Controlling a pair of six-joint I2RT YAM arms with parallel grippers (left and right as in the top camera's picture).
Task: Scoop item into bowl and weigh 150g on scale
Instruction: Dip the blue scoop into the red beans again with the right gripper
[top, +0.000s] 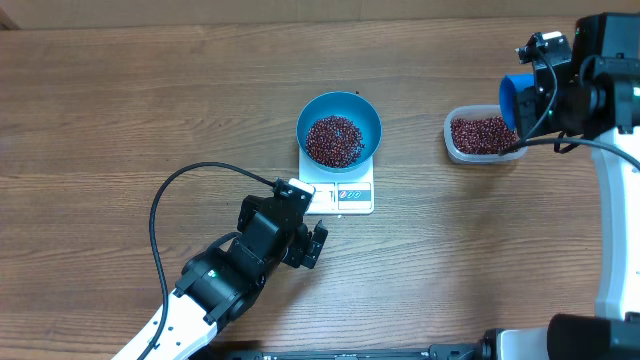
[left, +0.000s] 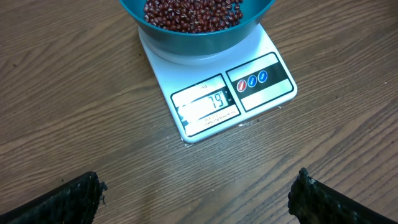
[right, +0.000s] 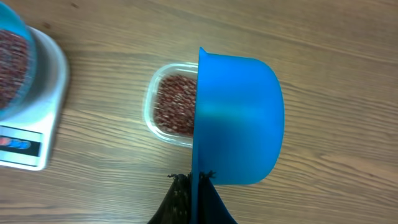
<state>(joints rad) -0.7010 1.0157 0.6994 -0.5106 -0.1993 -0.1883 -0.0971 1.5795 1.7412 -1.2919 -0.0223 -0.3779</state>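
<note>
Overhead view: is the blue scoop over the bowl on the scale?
No, the scoop hangs at the clear tub, well apart from the bowl that sits on the scale.

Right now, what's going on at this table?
The right pincer is shut on the handle of a blue scoop, held on its side near a clear tub of beans. The blue bowl sits on the white scale, partly filled with beans; the display seems to read 79, short of the target. The left pincer hangs open in front of the scale, holding nothing.
</note>
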